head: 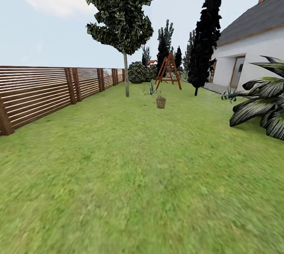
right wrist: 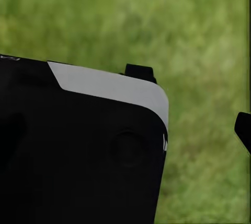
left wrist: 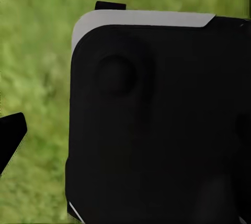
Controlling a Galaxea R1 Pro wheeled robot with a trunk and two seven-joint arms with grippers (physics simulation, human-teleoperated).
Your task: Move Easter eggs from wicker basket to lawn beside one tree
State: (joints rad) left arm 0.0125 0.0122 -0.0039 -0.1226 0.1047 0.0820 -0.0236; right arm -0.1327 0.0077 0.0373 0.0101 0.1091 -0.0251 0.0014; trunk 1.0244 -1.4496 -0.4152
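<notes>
The wicker basket (head: 160,102) stands small and far off on the lawn (head: 130,175), in the middle of the garden. The Easter eggs are hidden at this distance. A tree (head: 126,78) with a slim bare trunk and a dark crown rises just left of the basket. In the left wrist view my left gripper (left wrist: 128,127) hangs over grass beside my own black body, open, with one black fingertip (left wrist: 11,139) at the picture's edge. The right gripper (right wrist: 125,127) is likewise open and holds nothing, its fingertip (right wrist: 243,130) showing over grass.
A brown slat fence (head: 39,92) runs along the left. A wooden swing frame (head: 169,70) and a round bush (head: 138,72) stand behind the basket. A dark columnar tree (head: 203,41), the white house (head: 252,56) and a big striped plant (head: 262,100) line the right.
</notes>
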